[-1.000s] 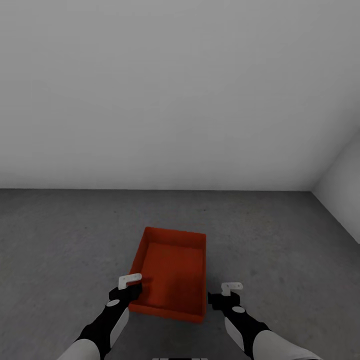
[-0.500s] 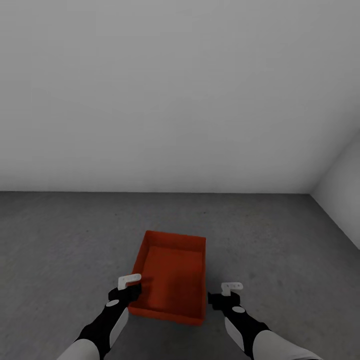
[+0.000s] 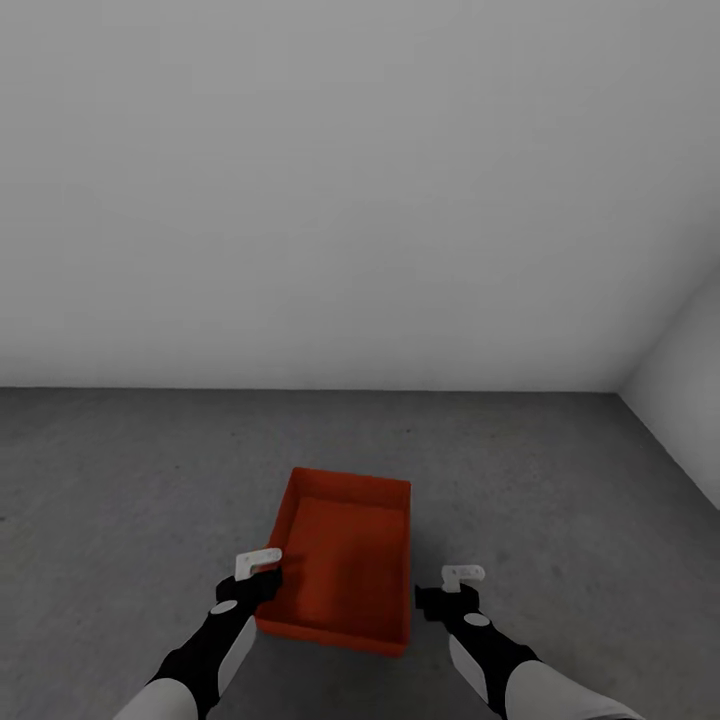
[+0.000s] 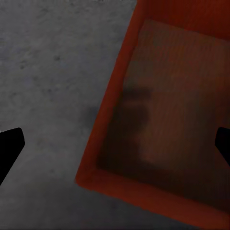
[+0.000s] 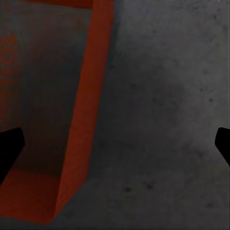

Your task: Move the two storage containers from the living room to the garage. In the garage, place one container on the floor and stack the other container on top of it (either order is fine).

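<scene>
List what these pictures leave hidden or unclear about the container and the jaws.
- Storage container: in the head view part of its left wall is hidden by the left gripper.
- Left gripper: the left wrist view's edges cut off the fingertips.
- Right gripper: likewise in the right wrist view.
- Second container's whereabouts: outside these views.

One storage container [image 3: 345,565] sits on the floor [image 3: 560,500], near the robot. The left gripper [image 3: 258,570] is at its left wall, and the right gripper [image 3: 455,582] is just right of it. A wall [image 3: 350,200] stands far behind.
</scene>
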You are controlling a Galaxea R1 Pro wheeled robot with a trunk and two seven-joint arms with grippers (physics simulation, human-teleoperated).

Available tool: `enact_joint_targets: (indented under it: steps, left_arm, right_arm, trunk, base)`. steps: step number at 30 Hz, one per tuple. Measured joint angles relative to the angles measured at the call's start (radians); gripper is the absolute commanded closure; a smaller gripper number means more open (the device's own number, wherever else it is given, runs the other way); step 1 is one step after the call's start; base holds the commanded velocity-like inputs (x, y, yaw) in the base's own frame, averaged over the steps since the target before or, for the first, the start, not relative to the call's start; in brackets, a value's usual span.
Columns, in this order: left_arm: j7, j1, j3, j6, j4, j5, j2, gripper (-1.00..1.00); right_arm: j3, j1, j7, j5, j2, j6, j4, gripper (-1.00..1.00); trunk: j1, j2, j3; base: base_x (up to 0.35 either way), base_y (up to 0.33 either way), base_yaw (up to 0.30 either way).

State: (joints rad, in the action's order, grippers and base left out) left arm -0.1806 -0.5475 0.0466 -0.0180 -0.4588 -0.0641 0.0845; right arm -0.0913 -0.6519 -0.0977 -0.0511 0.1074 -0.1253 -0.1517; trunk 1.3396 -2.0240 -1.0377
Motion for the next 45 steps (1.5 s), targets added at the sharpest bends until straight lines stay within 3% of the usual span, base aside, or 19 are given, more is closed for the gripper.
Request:
enact_joint_targets:
  steps: [15, 19, 24, 31, 33, 34, 36, 45]
  left_arm:
    - [0.000, 0.000, 0.000, 0.000, 0.007, -0.003, 0.000, -1.00]
    - [0.000, 0.000, 0.002, 0.000, 0.042, -0.005, -0.004, -1.00]
    - [0.002, 0.000, 0.007, 0.007, 0.114, -0.004, -0.027, -1.00]
    - [0.000, 0.000, 0.017, 0.010, 0.140, -0.004, -0.041, -1.00]
    - [-0.002, 0.000, 0.040, 0.010, 0.147, -0.027, -0.048, -1.00]
    - [-0.002, 0.000, 0.055, 0.011, 0.179, -0.047, -0.073, -1.00]
    - [-0.003, 0.000, 0.054, 0.011, 0.188, -0.059, -0.078, -1.00]
    - [-0.001, 0.000, 0.059, 0.007, 0.214, -0.078, -0.118, -1.00]
  right_arm:
    - [0.000, 0.000, 0.001, 0.001, 0.000, 0.001, 0.000, -1.00]
    - [0.000, 0.000, 0.001, 0.001, 0.000, 0.002, 0.002, -1.00]
    - [0.000, 0.000, 0.002, 0.001, 0.001, 0.003, 0.011, -1.00]
    - [0.000, 0.001, 0.003, 0.001, 0.000, 0.004, 0.017, -1.00]
    - [0.000, -0.002, 0.000, 0.001, -0.005, 0.003, 0.017, -1.00]
    - [0.000, -0.003, 0.001, 0.001, -0.011, 0.003, 0.022, -1.00]
    - [0.000, -0.003, 0.002, 0.001, -0.011, 0.003, 0.024, -1.00]
    - [0.000, -0.004, 0.001, 0.003, -0.012, 0.003, 0.027, -1.00]
  trunk:
    - [-0.058, 0.105, 0.047]
    - [-0.073, 0.133, 0.060]
    - [-0.092, 0.168, 0.075]
    - [-0.119, 0.217, 0.097]
    - [-0.127, 0.231, 0.103]
    - [-0.130, 0.238, 0.106]
    - [-0.138, 0.252, 0.113]
    - [-0.173, 0.315, 0.141]
  base:
    - [0.000, 0.000, 0.000]
    - [0.000, 0.000, 0.000]
    - [0.000, 0.000, 0.000]
    - [0.000, 0.000, 0.000]
    - [0.000, 0.000, 0.000]
    - [0.000, 0.000, 0.000]
    - [0.000, 0.000, 0.000]
    - [0.000, 0.000, 0.000]
